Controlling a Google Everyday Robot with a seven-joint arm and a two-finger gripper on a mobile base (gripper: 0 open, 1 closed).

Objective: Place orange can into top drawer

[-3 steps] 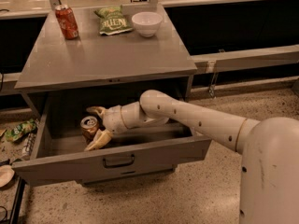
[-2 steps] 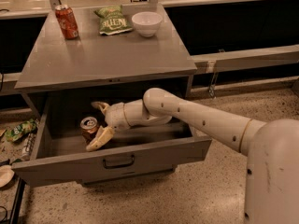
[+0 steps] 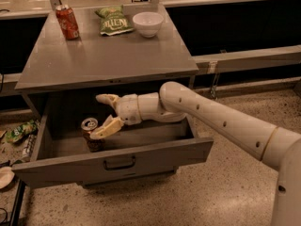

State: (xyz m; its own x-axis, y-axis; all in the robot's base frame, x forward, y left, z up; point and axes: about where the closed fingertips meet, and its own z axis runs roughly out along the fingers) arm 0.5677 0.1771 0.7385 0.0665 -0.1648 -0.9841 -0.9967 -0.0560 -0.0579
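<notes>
Camera view: a single view looking down on the desk (image 3: 108,55) and the pulled-out top drawer (image 3: 164,152) beneath it.
Task item: the orange can (image 3: 89,125) stands upright on the drawer floor, left of centre and near the front panel, silver top up.
Tool: the tool (image 3: 98,117) is inside the drawer, just above and beside the can. Its fingers are spread wide and clamp nothing.
Contact: the lower finger (image 3: 107,128) crosses in front of the can's upper edge. Whether it touches cannot be told.
Arm: the arm (image 3: 211,119) reaches in from the right, passing under the desk's front edge.
Desk contents: red can (image 3: 67,21), chip bag (image 3: 113,20) and bowl (image 3: 147,23), all toward the far edge and well apart from the work.
Handle: the handle (image 3: 119,163) is untouched, and the drawer is open.
Progress, judged: the can appears set down inside. Only clearing the tool remains.
Step in hand, judged: withdrawal from the drawer.
Method advised: move the lower finger off the can before any sideways travel. Draw back to the right along the arm's own line. Stay below the desk overhang and above the front panel.
Risk, judged: a finger dragging the rim would tip the can, which looks light and narrow-based.
</notes>
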